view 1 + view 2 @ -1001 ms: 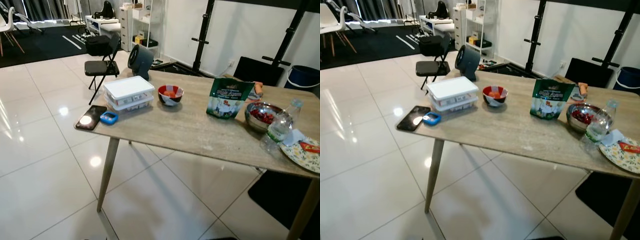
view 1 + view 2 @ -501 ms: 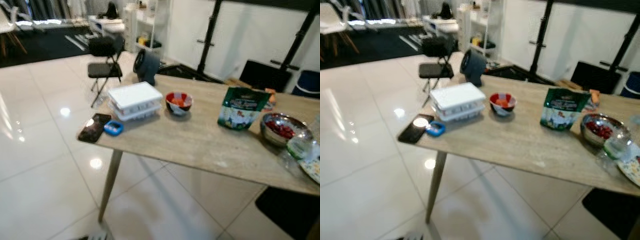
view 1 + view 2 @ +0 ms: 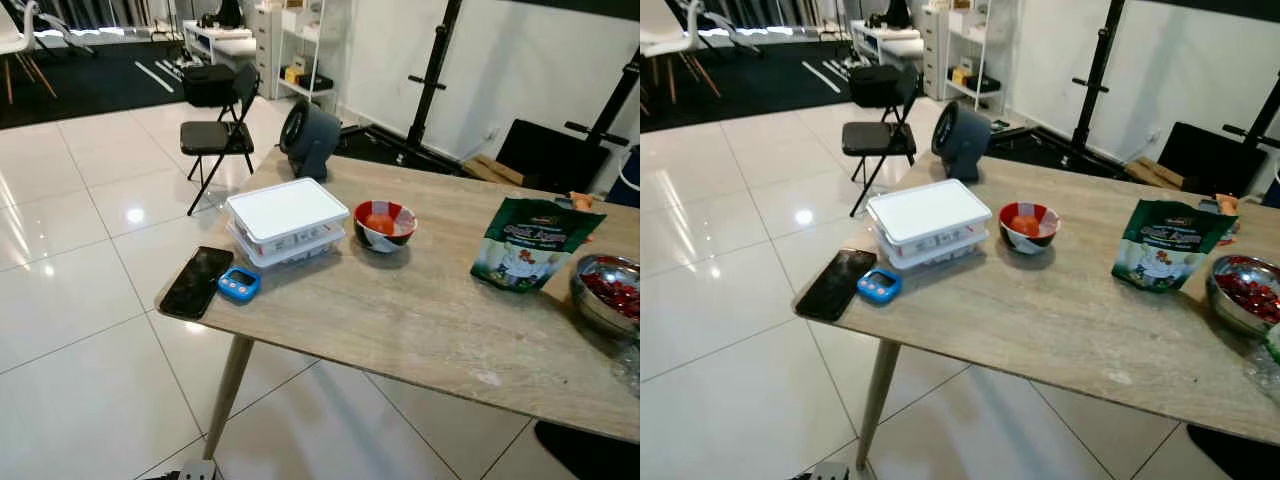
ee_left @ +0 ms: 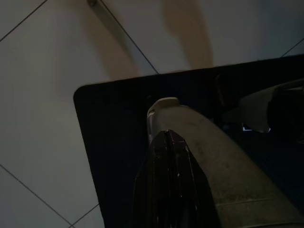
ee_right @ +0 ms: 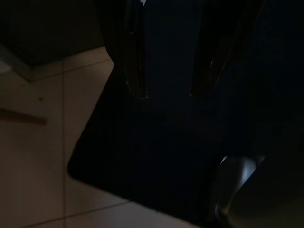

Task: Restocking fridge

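Down by our legs, both arms are moving over a dark mat on the tiled floor (image 3: 80,330). Our left gripper (image 4: 166,142) has its fingers pressed together, holding nothing; our right gripper (image 5: 166,92) has its fingers apart, with nothing between them.

Ahead stands the wooden table (image 3: 420,320). At its nearest corner lies a black phone (image 3: 197,281), a small blue timer (image 3: 239,285) just beside it. Behind them sits a white lidded container (image 3: 287,218), and near that a red and white bowl (image 3: 385,223) with something orange inside. Further toward our right stands a green food bag (image 3: 532,256), upright, and beside it a metal bowl (image 3: 607,293) of red fruit at the picture's edge.

At the table's far edge stands a dark round fan (image 3: 306,137). Beyond it we see a black folding chair (image 3: 218,130) and white shelves (image 3: 300,45) by the wall.
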`<state>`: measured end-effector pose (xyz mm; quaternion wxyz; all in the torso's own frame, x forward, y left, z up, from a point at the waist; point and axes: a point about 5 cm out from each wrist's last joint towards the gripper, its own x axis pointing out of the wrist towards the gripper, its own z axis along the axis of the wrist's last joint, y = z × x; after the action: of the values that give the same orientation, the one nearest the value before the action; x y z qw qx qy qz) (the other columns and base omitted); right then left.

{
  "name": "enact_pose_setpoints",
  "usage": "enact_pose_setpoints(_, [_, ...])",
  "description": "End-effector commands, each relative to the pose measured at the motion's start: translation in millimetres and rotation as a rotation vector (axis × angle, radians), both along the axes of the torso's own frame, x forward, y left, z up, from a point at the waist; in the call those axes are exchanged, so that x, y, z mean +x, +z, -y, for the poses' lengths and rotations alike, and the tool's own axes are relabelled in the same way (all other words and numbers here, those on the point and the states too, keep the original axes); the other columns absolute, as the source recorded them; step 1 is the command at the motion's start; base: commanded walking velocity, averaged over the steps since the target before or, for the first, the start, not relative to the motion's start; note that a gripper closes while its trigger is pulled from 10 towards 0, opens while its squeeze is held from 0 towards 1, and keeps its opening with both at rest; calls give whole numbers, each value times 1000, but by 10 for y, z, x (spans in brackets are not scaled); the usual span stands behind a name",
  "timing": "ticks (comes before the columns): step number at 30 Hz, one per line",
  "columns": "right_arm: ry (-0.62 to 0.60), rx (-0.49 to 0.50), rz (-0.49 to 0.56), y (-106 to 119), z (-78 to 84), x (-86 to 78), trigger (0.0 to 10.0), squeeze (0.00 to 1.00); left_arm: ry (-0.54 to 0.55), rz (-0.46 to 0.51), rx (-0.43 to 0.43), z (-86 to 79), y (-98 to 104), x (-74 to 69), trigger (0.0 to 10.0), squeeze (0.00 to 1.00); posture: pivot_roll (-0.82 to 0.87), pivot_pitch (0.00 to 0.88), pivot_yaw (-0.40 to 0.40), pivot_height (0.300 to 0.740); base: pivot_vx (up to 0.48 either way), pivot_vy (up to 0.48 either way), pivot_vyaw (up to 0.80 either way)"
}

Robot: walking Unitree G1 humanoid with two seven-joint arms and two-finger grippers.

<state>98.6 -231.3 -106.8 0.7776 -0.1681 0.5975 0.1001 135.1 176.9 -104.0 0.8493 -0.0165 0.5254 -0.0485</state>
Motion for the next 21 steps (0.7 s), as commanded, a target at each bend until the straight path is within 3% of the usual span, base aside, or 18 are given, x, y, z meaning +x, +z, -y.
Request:
enact_pose_setpoints(1, [0, -8, -9, -2, 21, -26, 10000, 0, -4, -36, -12, 39, -36, -92, 10000, 0, -24, 0, -40, 740, 0, 0, 0])
enact_pose_setpoints(18, [-2, -1, -4, -1, -1, 0, 10000, 0, 8, -20, -20, 34, -27, -72, 10000, 0, -21, 0, -37, 740, 0, 0, 0])
enact_pose_setpoints(21, [-3, 1, -1, 1, -7, 13, 10000, 0, -5, -19, -28, 33, -21, -56, 10000, 0, -21, 0, -36, 740, 0, -467, 0])
